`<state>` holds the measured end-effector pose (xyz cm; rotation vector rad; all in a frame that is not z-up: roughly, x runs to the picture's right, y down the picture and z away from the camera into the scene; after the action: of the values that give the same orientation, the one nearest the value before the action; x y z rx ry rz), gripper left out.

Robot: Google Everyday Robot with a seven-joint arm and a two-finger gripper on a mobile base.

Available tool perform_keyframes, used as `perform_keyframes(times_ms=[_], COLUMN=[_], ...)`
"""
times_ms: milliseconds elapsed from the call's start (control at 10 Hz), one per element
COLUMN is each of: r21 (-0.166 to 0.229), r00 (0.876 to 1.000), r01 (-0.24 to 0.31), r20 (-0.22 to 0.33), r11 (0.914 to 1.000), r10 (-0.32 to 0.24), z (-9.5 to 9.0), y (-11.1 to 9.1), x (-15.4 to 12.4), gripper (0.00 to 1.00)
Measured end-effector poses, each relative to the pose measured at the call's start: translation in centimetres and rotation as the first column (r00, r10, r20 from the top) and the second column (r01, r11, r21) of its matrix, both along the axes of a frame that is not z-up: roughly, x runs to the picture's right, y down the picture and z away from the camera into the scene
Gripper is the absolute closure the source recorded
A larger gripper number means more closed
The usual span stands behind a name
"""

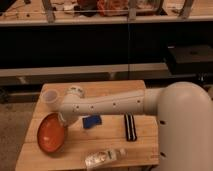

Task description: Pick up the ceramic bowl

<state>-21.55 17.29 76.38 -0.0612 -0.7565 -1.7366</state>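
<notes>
The ceramic bowl (51, 134) is orange-red, wide and shallow, at the front left of the wooden table (112, 145). It stands tilted, its inside turned toward the camera and its right rim raised. My gripper (63, 121) is at that raised rim, at the end of the white arm (110, 104) that reaches in from the right. It is shut on the bowl's rim and holds the bowl tipped up. The wrist hides most of the fingers.
A small translucent whitish cup (49, 97) stands at the table's back left, just behind the wrist. A blue object (92, 121) lies mid-table, a black striped bar (130, 127) to its right, and a clear plastic bottle (104, 157) lies near the front edge. Dark shelving stands behind.
</notes>
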Motion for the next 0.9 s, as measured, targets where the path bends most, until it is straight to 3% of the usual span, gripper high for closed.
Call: perform_keyframes(times_ms=[900], r21=[0.049], r00=[0.999], r01=[0.041], r20=[0.028], r11=[0.9979], r10=[-0.043], z=[-0.4], y=[-0.9], x=[1.1], gripper=[1.00])
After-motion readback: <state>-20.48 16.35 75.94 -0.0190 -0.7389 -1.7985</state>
